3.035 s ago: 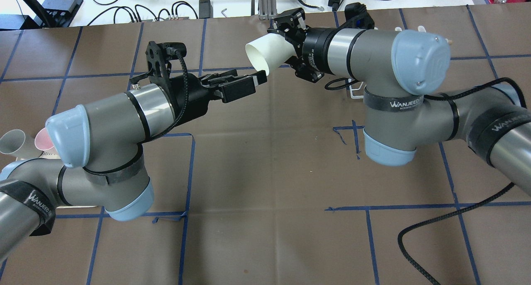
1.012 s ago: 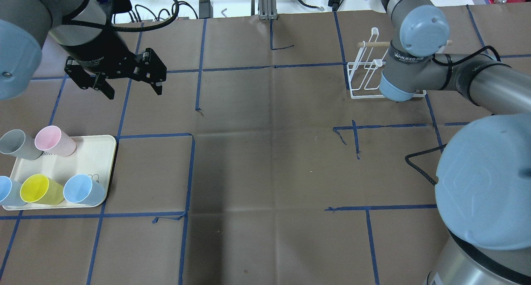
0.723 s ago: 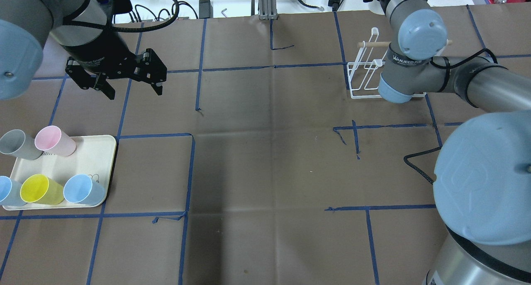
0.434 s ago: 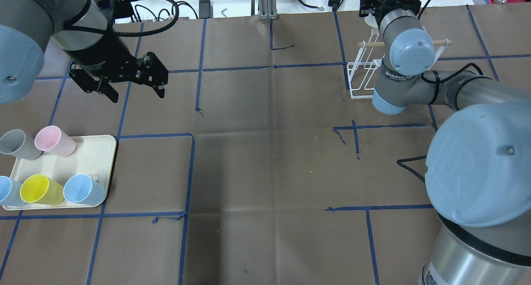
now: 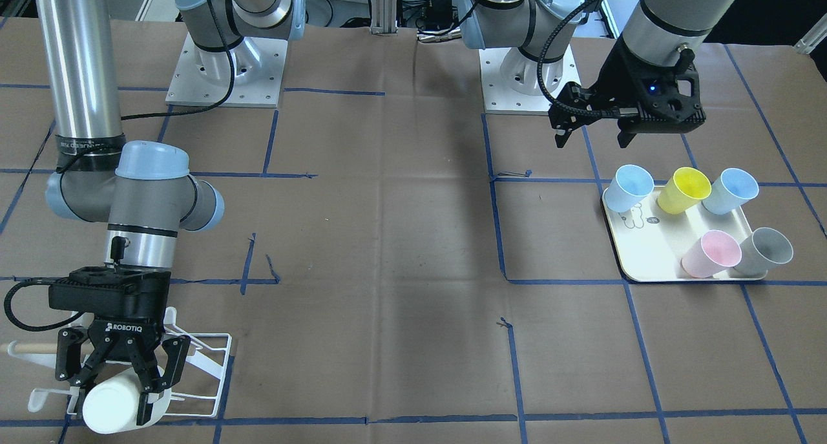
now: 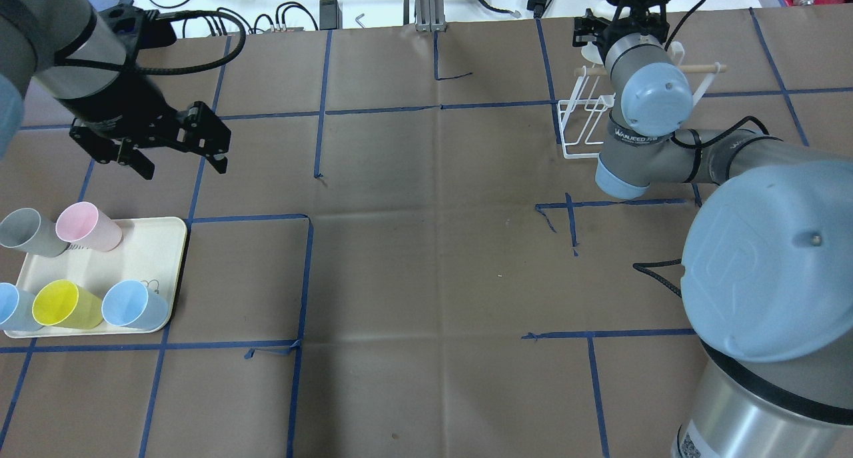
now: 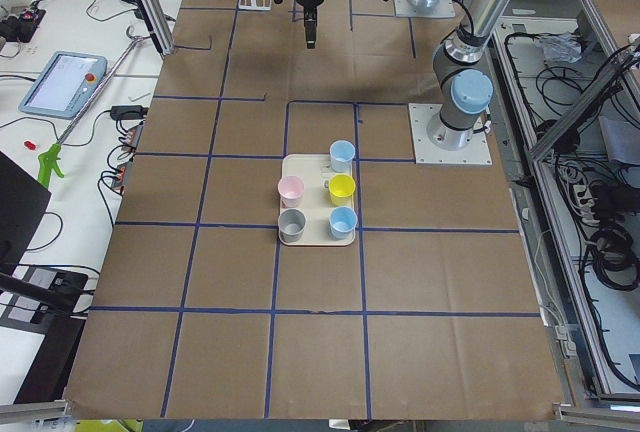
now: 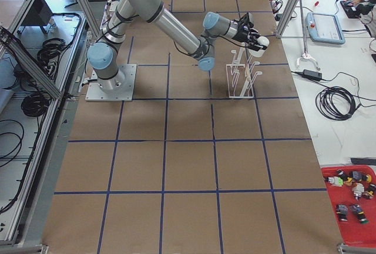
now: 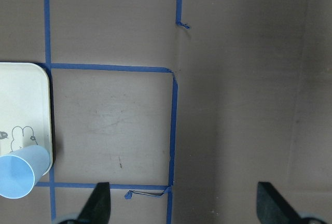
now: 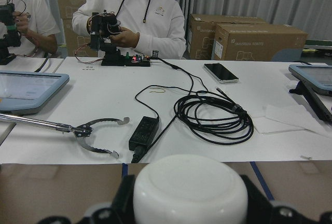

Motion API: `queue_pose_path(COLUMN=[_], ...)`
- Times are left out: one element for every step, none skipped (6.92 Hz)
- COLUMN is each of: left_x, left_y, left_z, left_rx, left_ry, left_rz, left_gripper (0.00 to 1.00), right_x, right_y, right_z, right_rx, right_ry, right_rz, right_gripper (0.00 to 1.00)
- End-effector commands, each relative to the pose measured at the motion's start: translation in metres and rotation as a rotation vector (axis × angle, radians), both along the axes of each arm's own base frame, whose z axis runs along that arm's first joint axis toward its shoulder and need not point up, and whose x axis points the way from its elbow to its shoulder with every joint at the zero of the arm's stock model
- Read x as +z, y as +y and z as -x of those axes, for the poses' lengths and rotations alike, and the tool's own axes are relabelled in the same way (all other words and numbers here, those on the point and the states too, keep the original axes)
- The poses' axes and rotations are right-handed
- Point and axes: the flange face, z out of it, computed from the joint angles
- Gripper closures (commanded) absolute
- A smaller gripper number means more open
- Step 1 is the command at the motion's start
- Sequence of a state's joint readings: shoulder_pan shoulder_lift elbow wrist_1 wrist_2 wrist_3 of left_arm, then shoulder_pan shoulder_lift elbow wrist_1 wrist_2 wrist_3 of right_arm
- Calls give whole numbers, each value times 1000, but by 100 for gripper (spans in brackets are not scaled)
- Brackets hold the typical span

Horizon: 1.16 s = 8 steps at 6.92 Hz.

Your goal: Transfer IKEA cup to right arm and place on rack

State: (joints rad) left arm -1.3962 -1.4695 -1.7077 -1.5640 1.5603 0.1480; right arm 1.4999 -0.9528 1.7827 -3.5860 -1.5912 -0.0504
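The cup (image 5: 106, 408) is white and is held mouth down in the right gripper (image 5: 113, 395), just above the rack (image 5: 223, 374) at the rack's end farthest from the robot's base. Its closed bottom faces up. The fingers are clamped on its wall from both sides, and whether it touches the rack's wires cannot be told. It looks like a light, stiff plastic cup with a smooth, tapered wall. A squeeze should not crush it, but it could slide toward its narrow bottom if the grip loosens. The hold across the middle of the wall seems sound; a hold nearer the rim would likely flex more. To sit on the rack it probably has to be lowered mouth down over a prong, and an off-centre rim could catch on the thin wire. The left gripper (image 5: 591, 139) hangs well apart from the rack, across the table, with its fingers spread and nothing between them. The tray (image 5: 646, 269) of coloured cups also lies far from the rack.
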Motion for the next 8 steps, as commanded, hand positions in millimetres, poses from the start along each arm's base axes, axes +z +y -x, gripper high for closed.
queue_pose_path(left_x=[-19,-34,-48,-59,-66,-77,-103,-136], left_y=[45,68,87,94,87,80,69,63], left_z=[-58,-83,-107,-114,-119,-124,-131,-134], left_rx=[-30,-53,-35,-13,-10,-10,-10,-12], left_ry=[2,-16,-18,-12,-16,-16,-16,-25], left_rz=[-21,-53,-76,-82,-75,-74,-73,-59], left_gripper=[0,0,0,0,0,1,1,1], right_x=[-1,2,5,10,21,44,65,79], right_y=[0,-2,-2,-2,-3,1,6,8], right_z=[0,0,0,0,-1,-3,-10,-15], right_rx=[-4,-5,-5,-4,-1,5,15,24], right_ry=[-4,-3,-3,-3,-3,-2,-1,-9], right_rz=[-19,-12,-7,2,25,60,42,-91], right_gripper=[0,0,0,0,0,0,0,0])
